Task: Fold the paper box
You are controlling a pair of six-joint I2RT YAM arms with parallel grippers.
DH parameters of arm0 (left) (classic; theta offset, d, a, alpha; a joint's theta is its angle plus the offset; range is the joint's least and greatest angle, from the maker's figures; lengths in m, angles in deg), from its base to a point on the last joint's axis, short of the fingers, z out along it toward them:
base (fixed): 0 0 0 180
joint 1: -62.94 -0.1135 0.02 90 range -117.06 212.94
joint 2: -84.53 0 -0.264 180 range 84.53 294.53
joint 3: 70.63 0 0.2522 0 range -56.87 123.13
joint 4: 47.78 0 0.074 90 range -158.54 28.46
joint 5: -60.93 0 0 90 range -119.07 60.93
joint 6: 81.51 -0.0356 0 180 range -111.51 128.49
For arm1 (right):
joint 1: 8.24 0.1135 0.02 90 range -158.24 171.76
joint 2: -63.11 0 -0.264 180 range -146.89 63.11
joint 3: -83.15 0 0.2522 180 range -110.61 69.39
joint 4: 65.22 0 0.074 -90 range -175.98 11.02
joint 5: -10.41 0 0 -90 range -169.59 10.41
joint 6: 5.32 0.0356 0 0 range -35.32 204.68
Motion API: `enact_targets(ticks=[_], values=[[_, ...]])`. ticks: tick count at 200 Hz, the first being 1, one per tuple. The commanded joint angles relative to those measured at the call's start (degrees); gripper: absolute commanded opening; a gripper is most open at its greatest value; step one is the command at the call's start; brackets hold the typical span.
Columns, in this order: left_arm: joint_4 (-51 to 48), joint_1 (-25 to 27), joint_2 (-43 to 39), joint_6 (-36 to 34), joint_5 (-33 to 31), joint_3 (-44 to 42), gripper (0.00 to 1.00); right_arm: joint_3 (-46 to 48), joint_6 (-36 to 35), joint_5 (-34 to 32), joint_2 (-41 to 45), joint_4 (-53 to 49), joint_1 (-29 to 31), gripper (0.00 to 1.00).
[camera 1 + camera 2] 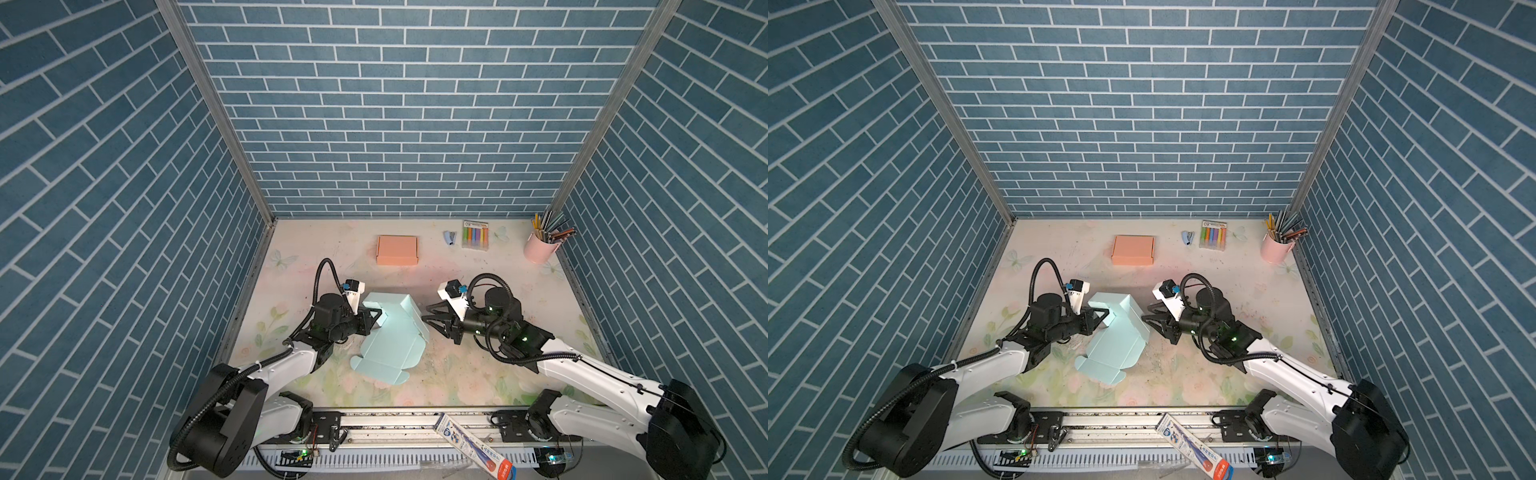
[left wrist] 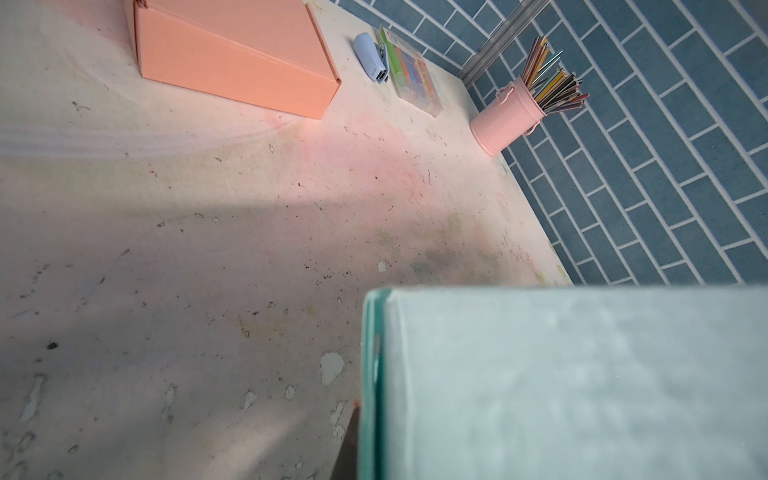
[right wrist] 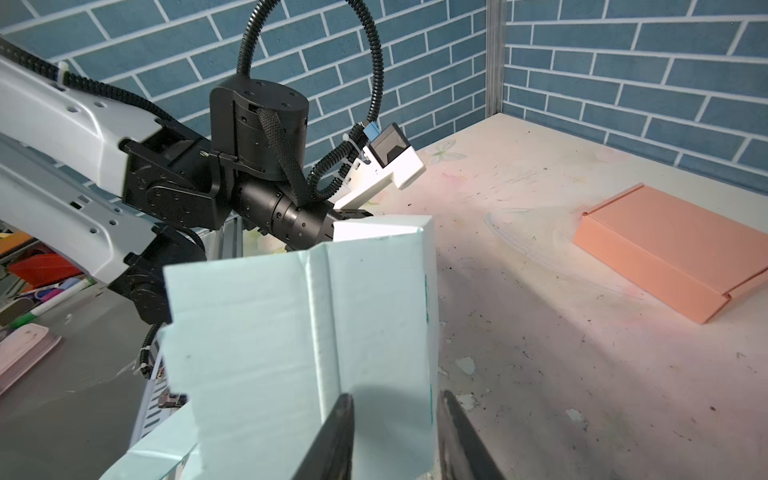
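Pale blue paper box [image 1: 390, 345] half raised at the middle of the desk [image 1: 478, 374], with an arm on either side.

The paper box is seen partly unfolded, its far end bent up into walls while its near flaps are spread flat on the desk. The left gripper [image 1: 376, 316] is closed and appears to be clamped on the raised left wall, though its fingertips are hidden by cardboard in the right wrist view. The right gripper [image 1: 427, 314] is parted some way just beside the raised right wall. In the right wrist view that wall's edge is seen between the two dark fingers [image 3: 336, 436], and contact cannot be told. A closed peach box [image 1: 397, 250] is set well apart at the desk's far side.
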Motion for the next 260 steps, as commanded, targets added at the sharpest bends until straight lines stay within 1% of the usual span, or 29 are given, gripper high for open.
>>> enact_targets(ticks=[1,36,69,98,114,132,160,172,205,237,260], values=[[1.75,0.92,0.32,0.62,-2.14,1.52,0.00,-1.68,-2.75,-5.91,-0.99,0.14,1.28,0.36],[1.31,1.76,-0.03,2.18,-6.44,1.14,0.00,-5.18,-3.14,-17.41,-4.27,-3.54,5.39,0.39],[1.19,2.23,-0.81,3.92,-8.64,0.24,0.00,-5.46,-3.38,-23.08,-5.27,-3.72,9.33,0.47],[-1.18,3.17,-2.86,3.89,-11.19,0.05,0.00,-6.60,-3.70,-27.15,-7.60,-4.63,11.11,0.48],[-1.56,3.45,-4.35,5.48,-13.57,-0.75,0.00,-7.48,-3.89,-29.52,-8.77,-4.91,12.39,0.48],[-1.93,3.55,-6.37,7.48,-15.74,-1.69,0.00,-8.23,-3.80,-33.61,-9.64,-5.26,13.74,0.48],[-5.12,3.94,-9.69,7.87,-18.85,-1.86,0.00,-8.47,-4.08,-39.33,-9.22,-5.38,16.47,0.49],[-5.63,4.05,-10.97,8.00,-19.28,-2.33,0.00,-7.78,-4.48,-39.80,-8.43,-4.09,17.46,0.50],[-6.44,4.22,-12.29,8.01,-18.72,-2.90,0.00,-6.66,-4.68,-37.48,-7.46,-1.77,17.61,0.51],[-6.76,4.46,-13.22,8.01,-18.88,-3.53,0.00,-4.93,-5.82,-34.17,-5.30,0.67,17.70,0.51],[-6.73,4.55,-13.12,7.83,-18.72,-3.56,0.00,-2.43,-7.40,-30.56,-3.08,3.73,17.70,0.52]])
